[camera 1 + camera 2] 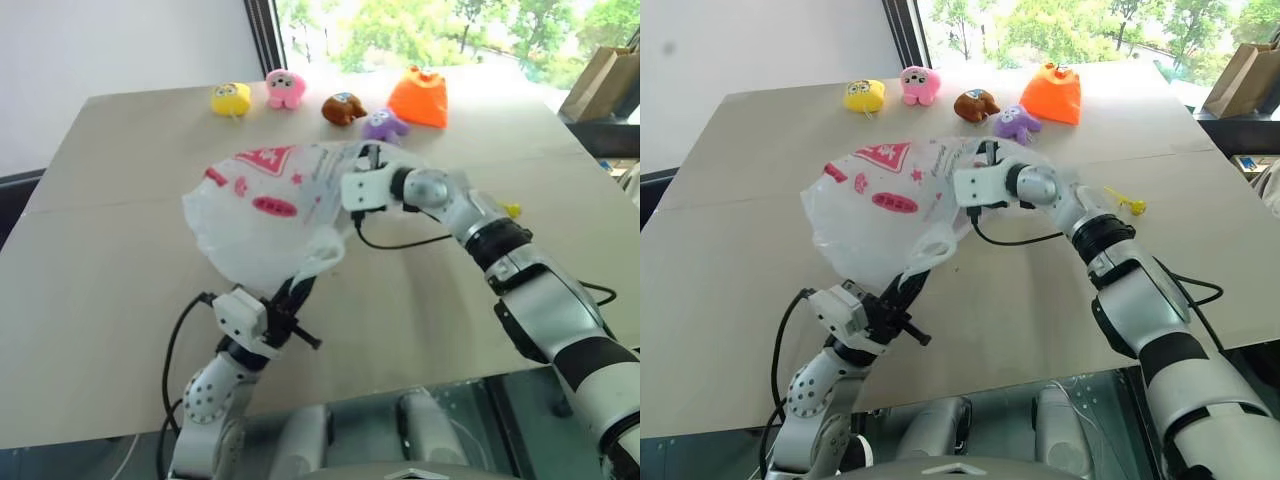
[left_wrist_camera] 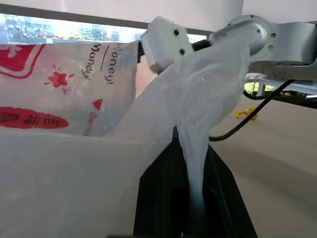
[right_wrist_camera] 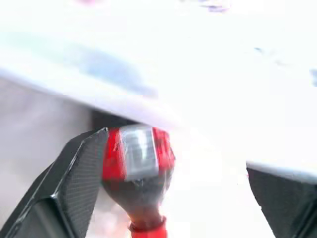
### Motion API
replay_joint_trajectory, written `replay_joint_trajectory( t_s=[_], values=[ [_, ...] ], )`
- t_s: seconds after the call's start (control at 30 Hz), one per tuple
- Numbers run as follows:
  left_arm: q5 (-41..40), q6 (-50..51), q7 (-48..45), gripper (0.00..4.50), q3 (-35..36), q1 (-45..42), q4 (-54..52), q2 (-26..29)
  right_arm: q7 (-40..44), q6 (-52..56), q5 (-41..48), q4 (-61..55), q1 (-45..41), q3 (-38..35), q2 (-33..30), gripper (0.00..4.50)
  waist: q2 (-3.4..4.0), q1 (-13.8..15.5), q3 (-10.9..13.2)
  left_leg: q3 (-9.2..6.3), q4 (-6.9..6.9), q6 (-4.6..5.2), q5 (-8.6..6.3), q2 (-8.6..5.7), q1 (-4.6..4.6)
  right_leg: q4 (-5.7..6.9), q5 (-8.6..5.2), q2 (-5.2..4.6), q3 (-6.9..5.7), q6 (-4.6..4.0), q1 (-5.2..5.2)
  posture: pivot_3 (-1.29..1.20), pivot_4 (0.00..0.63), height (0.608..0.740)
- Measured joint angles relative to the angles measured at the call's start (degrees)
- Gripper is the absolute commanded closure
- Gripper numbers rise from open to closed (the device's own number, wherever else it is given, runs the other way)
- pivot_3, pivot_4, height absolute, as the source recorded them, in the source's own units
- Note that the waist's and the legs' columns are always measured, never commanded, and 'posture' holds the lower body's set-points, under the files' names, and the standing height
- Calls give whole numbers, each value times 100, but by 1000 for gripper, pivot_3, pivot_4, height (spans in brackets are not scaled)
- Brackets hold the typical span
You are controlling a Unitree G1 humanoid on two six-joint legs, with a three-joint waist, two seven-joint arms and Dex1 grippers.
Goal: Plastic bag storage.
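A wide beige table (image 1: 120, 330) stands under a bright window with green trees outside. Low at the near edge, the left gripper (image 1: 300, 283) has its two black fingers pressed together on a twisted strip of the plastic bag (image 1: 255, 215), and the left wrist view shows the film squeezed thin between them. From that pinch the bag billows up and away, a translucent white balloon with a red logo, red text and small red stars, held off the table above its middle. The right gripper (image 1: 988, 156) reaches in from the right and is letting go of a red and black object inside the bag's open mouth; in the right wrist view its black fingers (image 3: 74, 173) stand spread wide apart with white film right in front of them and nothing clamped between. Beyond the bag, along the far edge, sits a row of small toys: a yellow one (image 1: 231, 98), a pink one (image 1: 285, 88), a brown one (image 1: 343, 108), a purple one (image 1: 384, 125) and an orange pouch-shaped toy (image 1: 420, 98). A small yellow object (image 1: 1124, 203) lies on the table just past the right forearm.
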Motion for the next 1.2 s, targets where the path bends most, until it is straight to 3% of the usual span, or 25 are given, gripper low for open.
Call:
replay_joint_trajectory(
  t_s=[0.13, 0.23, 0.3, 0.37, 0.5, 0.63, 0.8, 1.0, 1.2],
  values=[
    [52, 183, 398, 4500, 315, -78, 104, -38, 1448, 1458, 1136, -1324, 583, -478, -198, 83, -1, 29, -1, -15, 5, 3, -1, -3, 1, -2, 0, -2, -13, 0, 15, 0, 150, 740],
    [39, 340, 747, 4500, 553, -259, 151, -162, 3149, 3932, 2498, -3522, 1732, -517, -1102, 83, 0, 119, -1, -42, 23, 3, -2, -7, -27, -15, 0, -10, -41, 1, 14, 0, 150, 740],
    [38, 393, 914, 4500, 716, -314, 150, -179, 3643, 4794, 3031, -4270, 2109, -522, -1492, 83, 2, 123, 0, -42, 25, 3, -2, -7, -33, -13, 0, -10, -42, 1, 6, 0, 150, 740],
    [23, 591, 1179, 4500, 840, -460, 125, -259, 3963, 5772, 3936, -5476, 2662, -918, -1949, 83, 4, 126, 2, -45, 24, 3, -2, -3, -32, -11, 0, -5, -46, 1, 5, 0, 150, 740],
    [13, 798, 1435, 4500, 868, -602, 108, -347, 3399, 6580, 5197, -6418, 2898, -2166, -1702, 83, 3, 83, 1, -48, 27, 4, -2, -2, -22, 5, 1, 0, -47, 1, 15, 0, 150, 740],
    [102, 814, 1480, 4500, 743, -455, -10, -412, 2016, 6433, 4958, -5840, 2701, -2984, -1673, 83, -3, 92, -2, -45, 37, 3, -1, -9, -16, 3, 1, -5, -45, 3, 28, 0, 150, 740],
    [112, 649, 1177, 4500, 548, 74, -150, -347, 545, 5367, 3247, -3697, 2910, -2924, -2796, 83, -11, 201, -7, -41, 31, 0, 1, -11, -21, -7, 0, -10, -46, 1, 25, 0, 150, 740],
    [561, 456, 827, 4500, 278, 198, -148, 51, 447, 4435, 2793, -1647, 2755, -2697, -2640, 83, -6, -13, -6, 17, 13, 4, -1, -1, 5, -4, 1, -5, 5, 3, 18, 0, 150, 740],
    [1430, -232, 675, 4500, 202, 276, 299, 547, 800, 3593, 2635, -90, 2042, -2523, -2392, 83, -7, -13, -5, 29, 12, 6, -1, 4, 32, -4, 1, 2, 17, 3, 36, 0, 150, 740]
  ],
)
